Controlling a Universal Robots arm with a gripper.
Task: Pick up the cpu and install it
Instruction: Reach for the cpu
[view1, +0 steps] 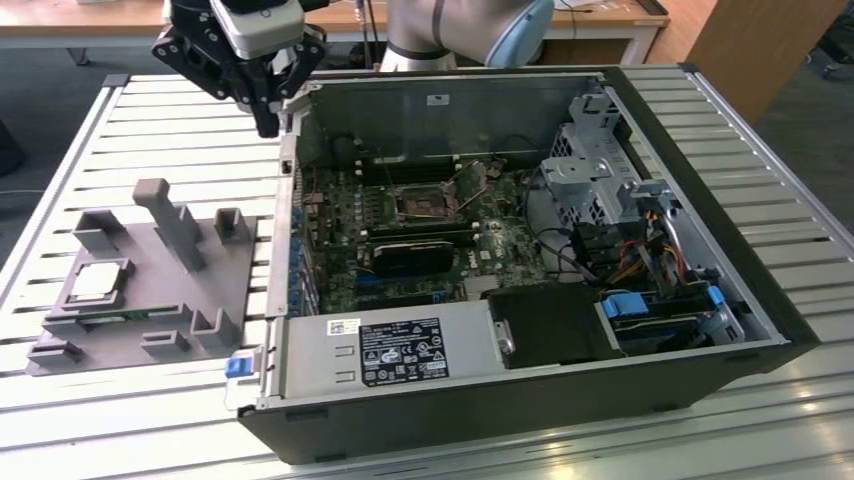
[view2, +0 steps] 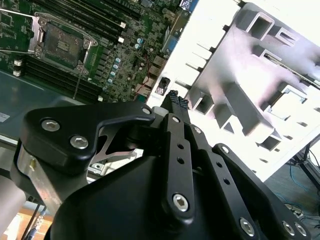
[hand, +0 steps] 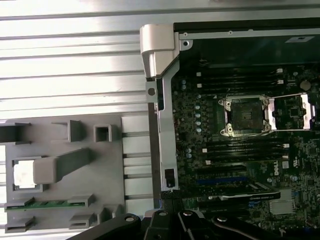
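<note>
Across the slatted metal table (view1: 134, 130), pale ribs run crossways under everything, with grey floor beyond its edges and a wooden desk (view1: 80, 20) at the back of the room. An open computer case (view1: 534, 400) lies on its side on the exterior view's right, and a grey holder (view1: 220, 290) sits flat on the table on that view's left, just beside the case. The cpu (view1: 98, 282) rests silver face up in a square pocket of that holder, with a tall grey post (view1: 174, 225) rising near it and a green memory stick (view1: 127, 318) lying in a slot just beside it. My claw (view1: 270, 125) hangs high over the table at the case's far corner, close to the upright side wall (view1: 291, 150), pinched narrow and holding nothing; the cpu is well apart from it. Inside the case the socket (view1: 430, 203) lies in the middle of the green board with its metal frame swung open. Bare table ribs lie open between my claw and the holder; on the case side, the wall's rim stands between my claw and the board. A power supply (view1: 387, 350) and bundled cables (view1: 641, 250) crowd the case's near and right parts.
</note>
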